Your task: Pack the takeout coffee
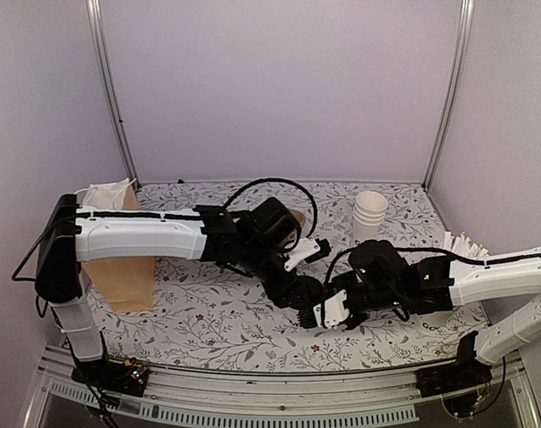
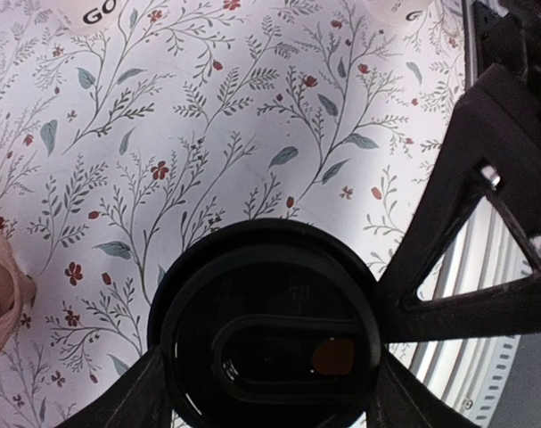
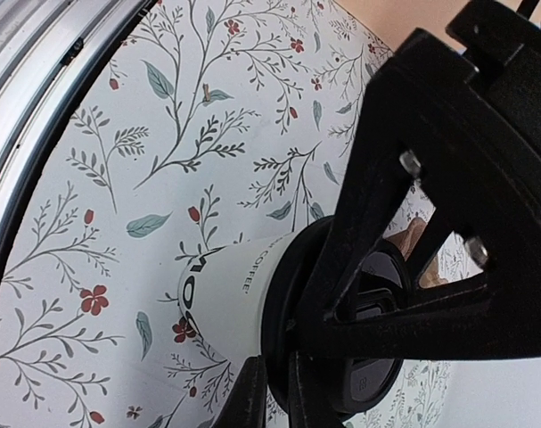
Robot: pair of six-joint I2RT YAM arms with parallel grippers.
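Lavender walls close off the back and sides of a floral worktop (image 1: pixel 208 330). From above we see a brown paper bag (image 1: pixel 118 281) standing by the left edge and a stack of lidless cups (image 1: pixel 370 216) near the back right corner. Both arms reach in. The left claw (image 1: pixel 299 287) and the right claw (image 1: pixel 335 314) meet just right of the middle, toward the front edge. From up here we cannot make out how far either is spread.

From the left wrist we look straight down on the takeout coffee (image 2: pixel 270 325), whose round black lid fills the lower middle. The left claw's fingers (image 2: pixel 141 401) sit against the lid on both sides, spread as wide as the lid and gripping it. One finger of the right claw touches the lid's right edge. A lettered cup (image 2: pixel 96 11) and a second lettered cup (image 2: pixel 399 9) show only their bases at the top.

From the right wrist we see the coffee's white side with black lettering, its lid partly behind the left claw's black frame. The right claw's own fingers (image 3: pixel 252 397) are nearly together at the lid's rim. We cannot tell whether they pinch it.
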